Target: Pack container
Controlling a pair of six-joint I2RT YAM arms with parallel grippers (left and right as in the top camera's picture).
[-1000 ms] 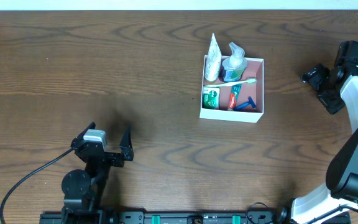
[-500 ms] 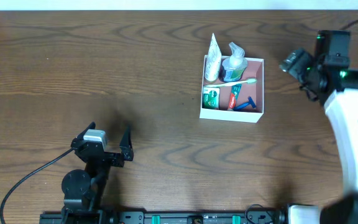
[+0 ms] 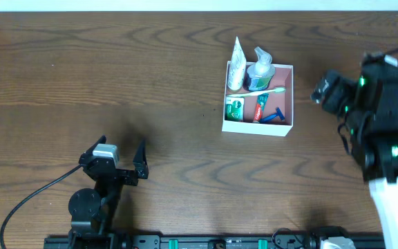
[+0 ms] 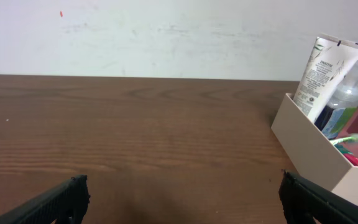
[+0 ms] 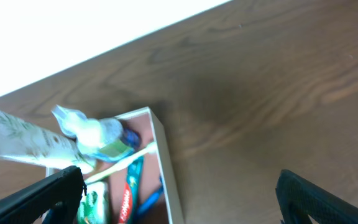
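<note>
While the container [image 3: 254, 127] sits where it did a second ago, on the right half of the tabletop [image 3: 116, 69], the right arm has shifted. Its end effector [image 3: 325, 90] was further out toward the right edge. It swung up and inward half a second ago and now hangs just off the container's right wall, with the arm's body filling much more of the overhead view. The jaws are spread wide and carry nothing. The right wrist view shows both fingers apart, with the container's far corner below them.

Container contents, unchanged across all three overhead frames:
- white tube [image 3: 235, 66], leaning over the far-left corner
- clear pump bottle [image 3: 260, 69], beside the tube
- toothbrush [image 3: 271, 90], lying across the middle
- green-and-white carton [image 3: 234, 107], near left
- red toothpaste tube [image 3: 262, 107], beside the carton
- blue razor [image 3: 275, 116], near right

The left end effector [image 3: 121, 148] has not moved. It hangs above the table at the near left, well apart from the container, with its jaws fully apart and empty.

Assessment: no toiletry is visible outside the container. The packing appears finished, or nearly so. The right arm's motion reads as repositioning without a load, not a delivery. Whether it is leaving or returning cannot be determined.
</note>
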